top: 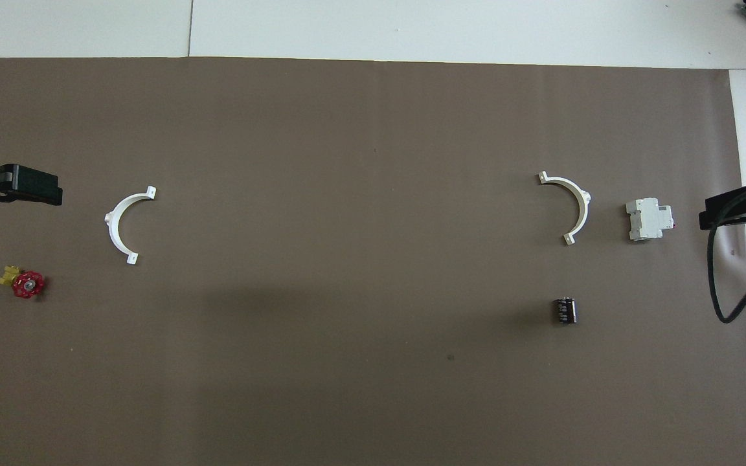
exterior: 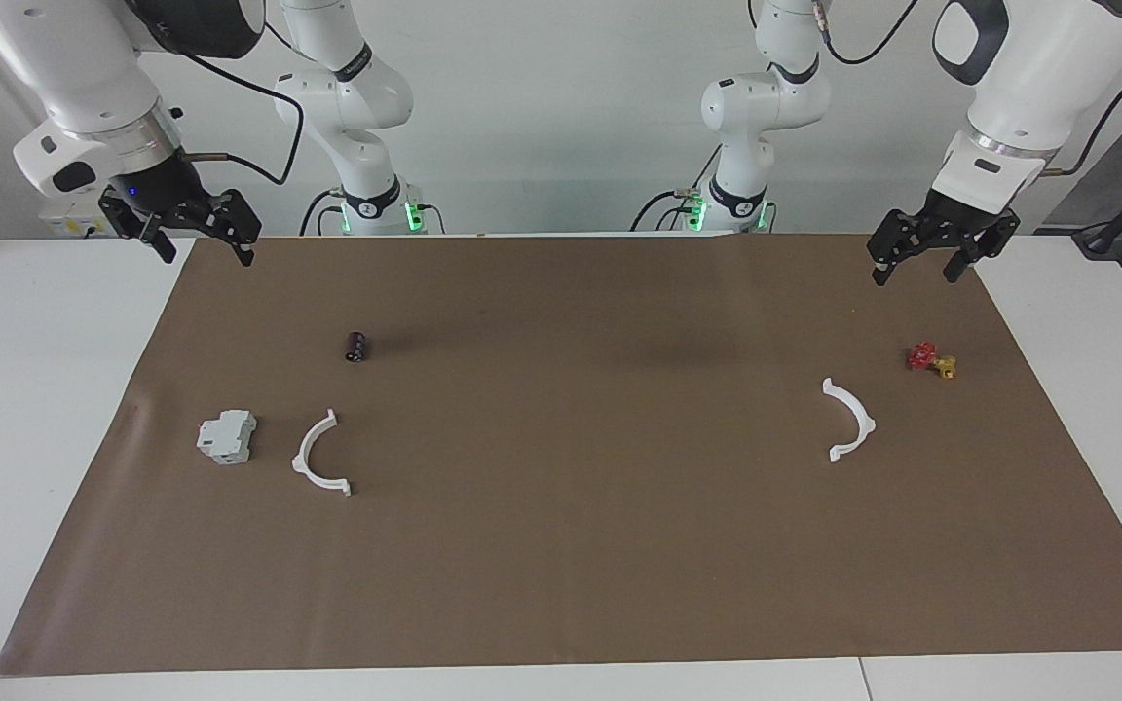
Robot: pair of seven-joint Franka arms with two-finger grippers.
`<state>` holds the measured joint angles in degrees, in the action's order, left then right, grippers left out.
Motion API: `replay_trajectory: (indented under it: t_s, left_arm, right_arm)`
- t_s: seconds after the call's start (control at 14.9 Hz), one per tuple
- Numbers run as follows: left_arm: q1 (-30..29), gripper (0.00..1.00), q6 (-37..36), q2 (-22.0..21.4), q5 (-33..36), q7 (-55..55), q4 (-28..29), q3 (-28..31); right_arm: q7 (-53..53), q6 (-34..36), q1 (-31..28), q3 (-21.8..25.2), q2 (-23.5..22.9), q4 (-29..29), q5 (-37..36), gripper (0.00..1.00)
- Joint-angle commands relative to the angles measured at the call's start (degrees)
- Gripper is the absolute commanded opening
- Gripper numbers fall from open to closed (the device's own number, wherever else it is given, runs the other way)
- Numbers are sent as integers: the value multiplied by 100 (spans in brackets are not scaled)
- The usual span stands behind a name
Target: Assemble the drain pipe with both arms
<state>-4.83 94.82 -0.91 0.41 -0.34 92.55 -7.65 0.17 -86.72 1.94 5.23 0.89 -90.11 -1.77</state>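
Inspecting layout before any pickup: drain pipe is in two white half-rings, well apart, neither touched.

Half-ring A (exterior: 850, 421) lies toward the left arm's end of the table, beside and farther from the robots than the red-and-yellow valve (exterior: 931, 360). Half-ring B (exterior: 319, 456) lies toward the right arm's end, just beside the grey-white block (exterior: 227, 436); a small dark cylinder (exterior: 357, 347) sits nearer the robots than B.

Key relation: each half sits on its own arm's side, so left gripper (exterior: 915, 267) is nearer to A, right gripper (exterior: 203, 249) nearer to B. Both grippers hang raised over the mat's left and right edges, jaws spread wide, nothing held. Each half lies inward from its gripper, toward mid-table.

Orientation: the open mouths of both arcs face inward, toward each other; each tab-to-tab line runs roughly along the near-far direction, slightly skewed. Judgement: halves are approx. pre-aligned for joining at centre w/o much rotation.

Surface: flat brown mat (exterior: 561, 545), faint creases, on a white table (exterior: 25, 409). Thin arcs lying flat give little height to grip; likely pinch across the band.

Room: mid-table bare between halves. Risk: block close to B may crowd right gripper's approach; valve less so for A.
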Motion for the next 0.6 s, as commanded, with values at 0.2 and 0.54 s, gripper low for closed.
replay_trajectory:
  t_s: [0.2, 0.54]
  left_arm:
    - [26, 100, 125, 47, -85, 16, -88, 18]
    - [26, 100, 116, 30, -94, 16, -70, 0]
  right_arm:
    - [-105, -64, -18, 13, 69, -33, 28, 100]
    - [-87, -64, -18, 4, 86, -85, 37, 100]
